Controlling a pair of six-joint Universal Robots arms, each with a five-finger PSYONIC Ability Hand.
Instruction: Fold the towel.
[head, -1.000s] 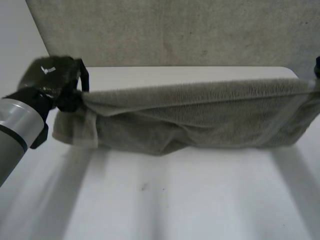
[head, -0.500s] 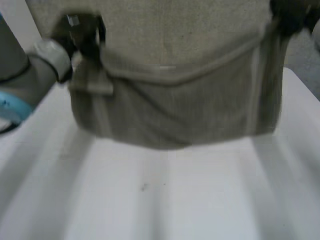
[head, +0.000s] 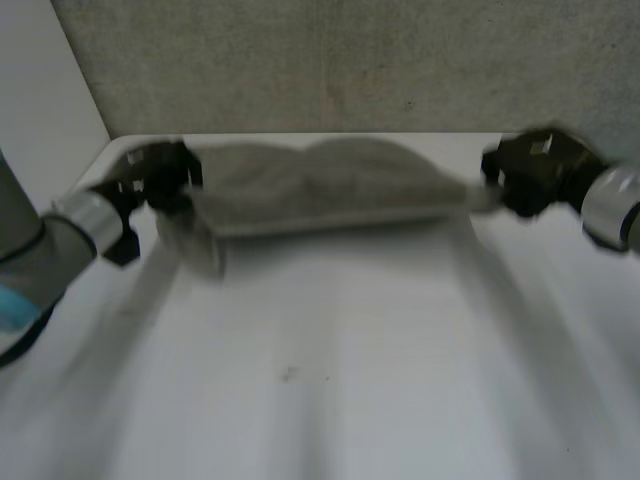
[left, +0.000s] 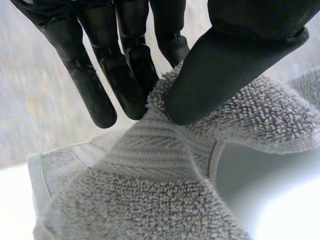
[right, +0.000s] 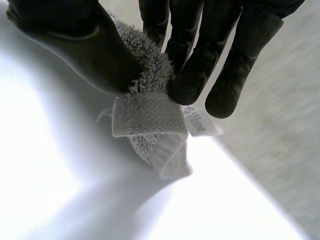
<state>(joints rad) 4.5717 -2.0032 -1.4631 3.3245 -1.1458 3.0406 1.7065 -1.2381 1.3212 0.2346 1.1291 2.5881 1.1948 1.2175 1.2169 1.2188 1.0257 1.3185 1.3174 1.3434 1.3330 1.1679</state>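
You have the towel (head: 320, 185) swinging in the air over the far edge of the counter (head: 330, 380), between both hands. Your left hand (head: 158, 178) pinches the towel's left end between thumb and fingers (left: 125, 85). Your right hand (head: 535, 170) pinches the right corner the same way, next to the care label (right: 200, 122). The towel is still billowing, so I judge no fold made yet. Laying it down and folding it seem left.

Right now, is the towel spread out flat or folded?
Neither yet: the towel is billowing in the air, left hand and right hand each pinching one end.
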